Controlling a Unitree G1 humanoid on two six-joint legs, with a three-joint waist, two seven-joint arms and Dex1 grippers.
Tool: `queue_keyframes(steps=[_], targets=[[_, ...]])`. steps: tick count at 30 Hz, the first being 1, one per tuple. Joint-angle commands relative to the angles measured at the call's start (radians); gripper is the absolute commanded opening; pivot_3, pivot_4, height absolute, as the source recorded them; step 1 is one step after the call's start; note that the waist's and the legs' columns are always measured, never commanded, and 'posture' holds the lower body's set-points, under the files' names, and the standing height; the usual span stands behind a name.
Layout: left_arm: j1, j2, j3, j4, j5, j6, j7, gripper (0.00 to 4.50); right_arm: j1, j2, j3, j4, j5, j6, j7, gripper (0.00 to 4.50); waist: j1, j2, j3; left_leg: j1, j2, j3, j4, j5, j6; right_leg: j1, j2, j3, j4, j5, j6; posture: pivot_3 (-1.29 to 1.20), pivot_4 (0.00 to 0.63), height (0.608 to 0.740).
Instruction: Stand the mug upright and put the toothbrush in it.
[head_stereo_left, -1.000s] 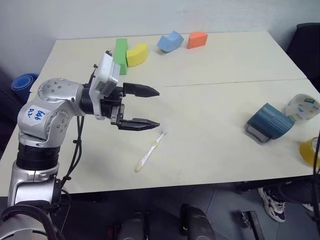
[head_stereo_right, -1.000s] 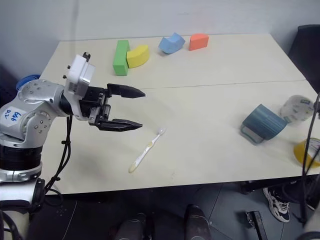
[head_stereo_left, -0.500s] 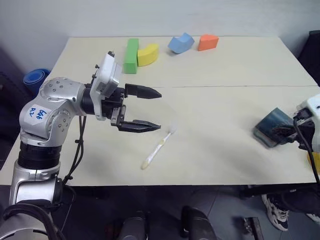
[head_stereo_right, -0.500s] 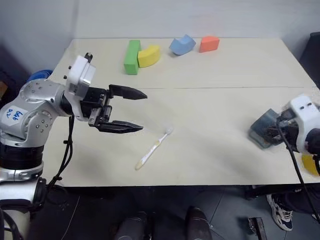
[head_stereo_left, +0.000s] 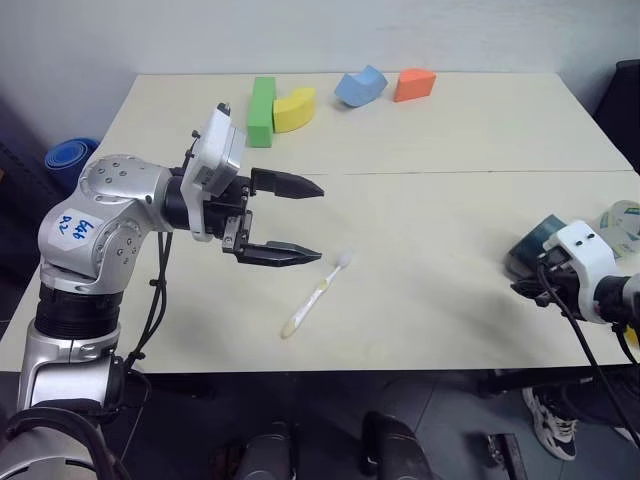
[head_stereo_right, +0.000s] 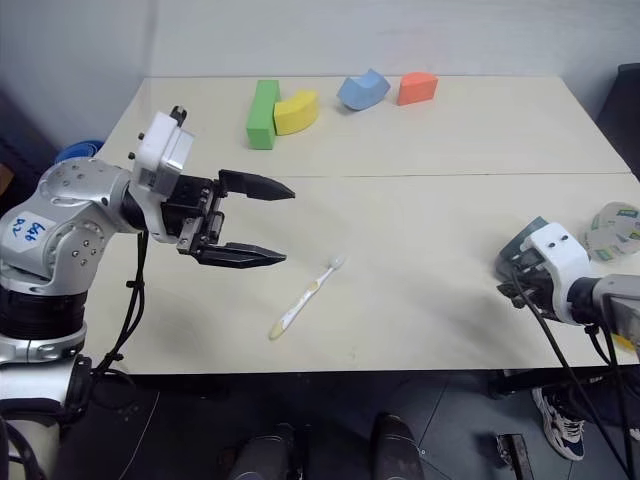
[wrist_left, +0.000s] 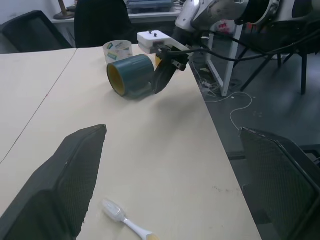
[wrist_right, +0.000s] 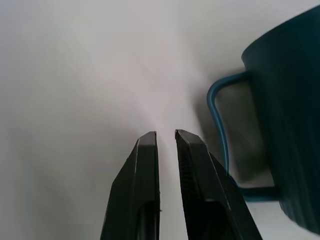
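Note:
The teal-blue ribbed mug (wrist_left: 131, 75) lies on its side near the table's right edge, its yellow inside facing the middle of the table. My right gripper (wrist_right: 165, 136) is shut on nothing, with its tips down at the tabletop just beside the mug's handle (wrist_right: 218, 125). From the head, its wrist covers part of the mug (head_stereo_right: 522, 240). The cream toothbrush (head_stereo_left: 315, 297) lies flat in the middle near the front edge. My left gripper (head_stereo_left: 312, 222) hangs open above the table, just left of the toothbrush and apart from it.
Green (head_stereo_left: 262, 110), yellow (head_stereo_left: 295, 108), blue (head_stereo_left: 360, 85) and orange (head_stereo_left: 414, 83) foam blocks sit at the table's far side. A clear tape roll (head_stereo_right: 610, 225) stands right behind the mug, close to the right edge. Chairs stand past that edge.
My right arm has come in from the right and dropped down beside the mug, and its fingers have closed. The left gripper has held still.

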Motion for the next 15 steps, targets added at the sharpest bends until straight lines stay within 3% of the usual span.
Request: queue_keyframes(steps=[1,3,5,9,15], targets=[[-0.005,0.015,0.016,-0.044,-0.005,-0.007,0.003,4.50,-0.023,-0.023,0.007,0.027,-0.041,-0.051,0.016,0.61,0.000,0.000,0.000,0.000,0.000,0.000,0.000,0.000,0.000,0.000,0.000,0.000,0.000,0.000,0.000,0.00,0.150,0.740],[-0.001,0.018,0.019,-0.049,-0.005,-0.007,0.005,4.50,-0.020,-0.037,-0.008,0.015,-0.030,-0.042,0.041,0.61,-0.001,0.000,0.000,0.000,0.000,0.000,0.000,0.000,0.000,0.000,0.000,0.000,0.000,0.000,0.000,0.00,0.150,0.740],[0.003,0.019,0.022,-0.053,-0.006,-0.006,0.007,4.50,-0.008,-0.053,-0.019,-0.007,-0.027,-0.038,0.062,0.97,-0.002,0.000,0.000,0.000,0.000,0.000,0.000,0.000,0.000,0.000,0.000,0.000,0.000,0.000,0.000,0.00,0.150,0.740],[0.009,0.019,0.025,-0.055,-0.005,-0.010,0.011,4.50,-0.008,-0.069,-0.034,-0.021,-0.039,-0.032,0.056,2.20,-0.001,0.000,0.000,0.000,0.000,0.000,0.000,0.000,0.000,0.000,0.000,0.000,0.000,0.000,0.000,0.00,0.150,0.740],[0.003,0.015,0.017,-0.039,0.005,-0.024,0.006,4.50,-0.037,-0.054,-0.007,0.043,-0.072,-0.063,0.042,2.20,-0.001,0.000,0.000,0.000,0.000,0.000,0.000,0.000,0.000,0.000,0.000,0.000,0.000,0.000,0.000,0.00,0.150,0.740]])
